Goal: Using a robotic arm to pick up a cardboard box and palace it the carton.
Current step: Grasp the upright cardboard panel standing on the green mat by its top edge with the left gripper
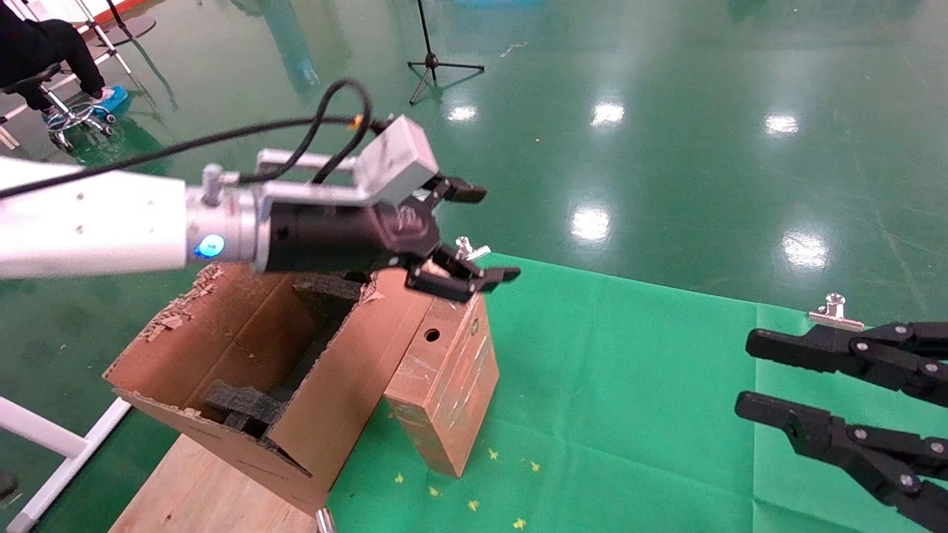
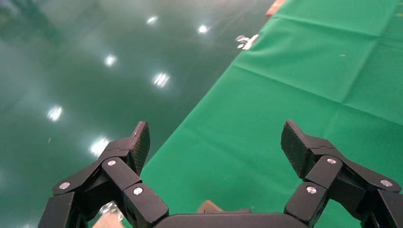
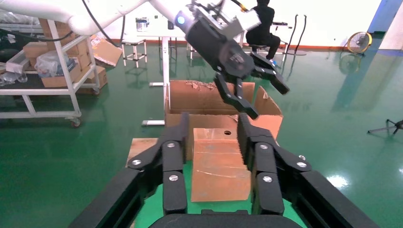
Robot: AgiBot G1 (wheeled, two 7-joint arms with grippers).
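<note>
The cardboard box (image 1: 444, 377), brown and glossy with tape and with a round hole in its top face, stands on the green cloth against the carton's (image 1: 244, 363) outer wall. The carton is open at the top, with ragged flaps and black foam inside. My left gripper (image 1: 481, 235) on the white robotic arm (image 1: 96, 222) hovers open just above the box's top end and holds nothing. In the left wrist view the left gripper (image 2: 215, 140) is wide open over cloth, and a corner of the box (image 2: 209, 206) shows. My right gripper (image 1: 755, 377) is open at the right, apart from the box (image 3: 218, 161).
A green cloth (image 1: 629, 385) covers the table. The carton sits on a wooden board (image 1: 192, 488). Metal clips (image 1: 835, 311) hold the cloth's far edge. Beyond lies glossy green floor with a tripod (image 1: 437, 63). Shelves (image 3: 52, 71) and a seated person (image 3: 263, 23) are far off.
</note>
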